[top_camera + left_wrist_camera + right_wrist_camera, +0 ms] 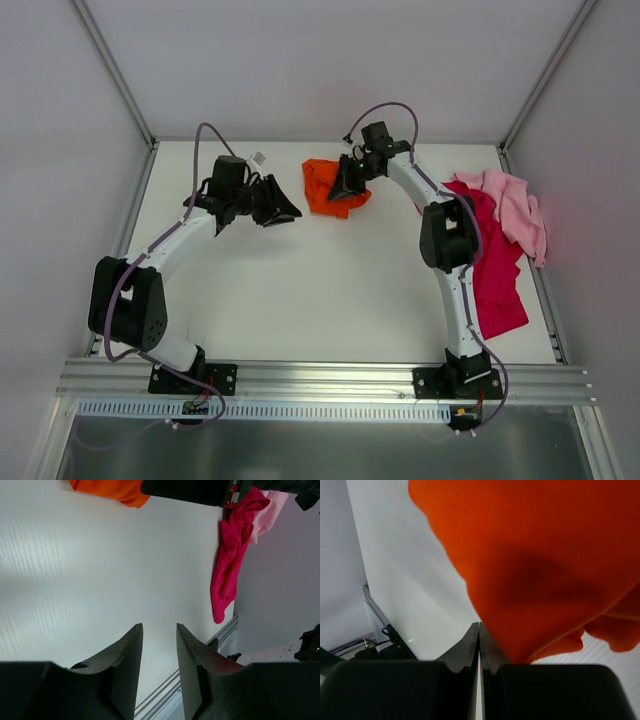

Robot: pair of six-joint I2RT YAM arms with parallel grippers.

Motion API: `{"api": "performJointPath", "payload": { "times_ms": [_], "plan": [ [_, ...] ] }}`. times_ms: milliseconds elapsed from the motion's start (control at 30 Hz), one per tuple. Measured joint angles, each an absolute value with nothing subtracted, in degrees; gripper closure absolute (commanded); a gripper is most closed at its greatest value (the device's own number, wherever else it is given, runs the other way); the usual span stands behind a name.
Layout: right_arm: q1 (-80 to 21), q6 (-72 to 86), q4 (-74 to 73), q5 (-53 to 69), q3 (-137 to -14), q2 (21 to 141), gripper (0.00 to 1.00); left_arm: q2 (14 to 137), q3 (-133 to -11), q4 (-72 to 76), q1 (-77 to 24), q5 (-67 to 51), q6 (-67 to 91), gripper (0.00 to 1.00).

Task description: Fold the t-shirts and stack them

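Currently, R gripper (479,623) closed at orange t-shirt (535,555), pinch unclear; L gripper (159,626) half-spread, empty.

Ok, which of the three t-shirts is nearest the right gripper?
The bright orange cloth t-shirt, bunched right at the right gripper. The light pink t-shirt and magenta-red t-shirt lie heaped together, apart on the right.

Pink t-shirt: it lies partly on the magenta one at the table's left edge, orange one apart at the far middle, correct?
No: the top external view shows the pink t-shirt partly on the magenta t-shirt at the table's right edge, not left. The orange t-shirt is apart at the far middle.
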State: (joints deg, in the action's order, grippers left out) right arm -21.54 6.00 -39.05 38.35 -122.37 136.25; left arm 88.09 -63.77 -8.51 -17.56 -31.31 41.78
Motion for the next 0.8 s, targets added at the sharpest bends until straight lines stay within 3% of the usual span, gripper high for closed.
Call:
{"api": "performJointPath", "payload": {
  "times_ms": [467,800],
  "plan": [
    [-19.2,7.5,-34.6,36.7,-131.9,140.2,0.98,79.6,-55.7,-13.3,-17.6,-30.9,41.0,0.67],
    [-15.9,1.6,-36.4,24.4,-135.1,140.1,0.99,79.6,-56.4,-16.2,-17.6,-30.8,40.0,0.66]
  ]
}}
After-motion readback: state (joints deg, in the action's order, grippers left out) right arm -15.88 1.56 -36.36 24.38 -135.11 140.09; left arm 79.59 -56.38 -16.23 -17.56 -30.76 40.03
